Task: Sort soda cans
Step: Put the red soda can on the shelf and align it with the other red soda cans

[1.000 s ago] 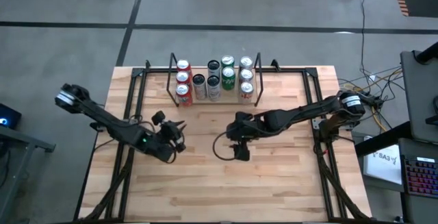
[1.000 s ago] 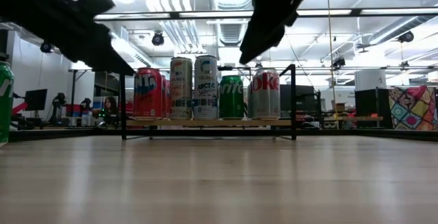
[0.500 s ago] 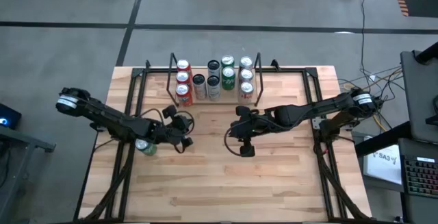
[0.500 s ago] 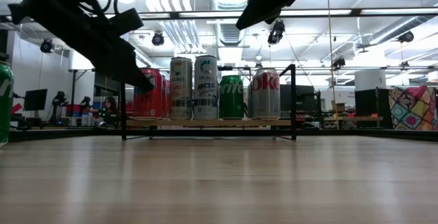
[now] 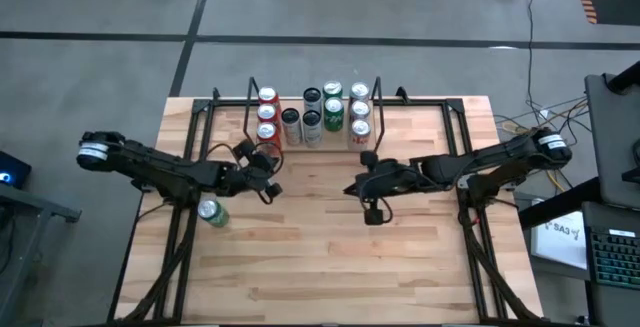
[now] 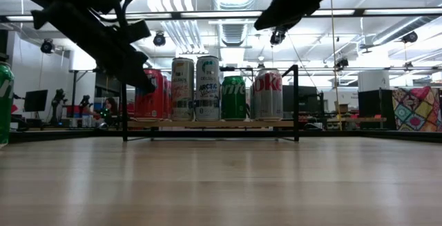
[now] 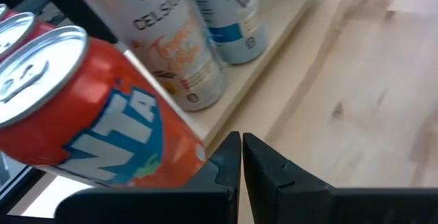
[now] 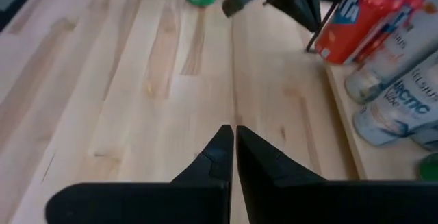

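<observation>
Left claw (image 7: pixel 241 157): closed, empty, just beside the red can (image 7: pixel 82 121) at the rack (image 5: pixel 250 117)
Right claw (image 8: pixel 235 148): closed, empty, above bare counter (image 5: pixel 420 257)
Soda cans (image 5: pixel 312 117): in rack; one green can (image 5: pixel 209 212) apart

The place is a robotics lab or industrial test hall. A pale butcher-block wooden counter (image 5: pixel 330 237) stands on a black metal frame on a bare grey concrete floor (image 5: pixel 120 7) marked with dark lines. The low view looks into a large open hall with exposed silver ducts (image 6: pixel 173 19) and bright strip lighting overhead, black ceiling-hung fixtures (image 6: pixel 159 39), and workstations with dark monitors (image 6: pixel 34 100) along the far wall; a seated person (image 6: pixel 110 106) shows there. Beside the counter, loose cables (image 5: pixel 525 122) trail across the floor, and a desk carries a backlit keyboard (image 5: pixel 612 257). A colourful patchwork panel (image 6: pixel 416 108) stands at the hall's side.
</observation>
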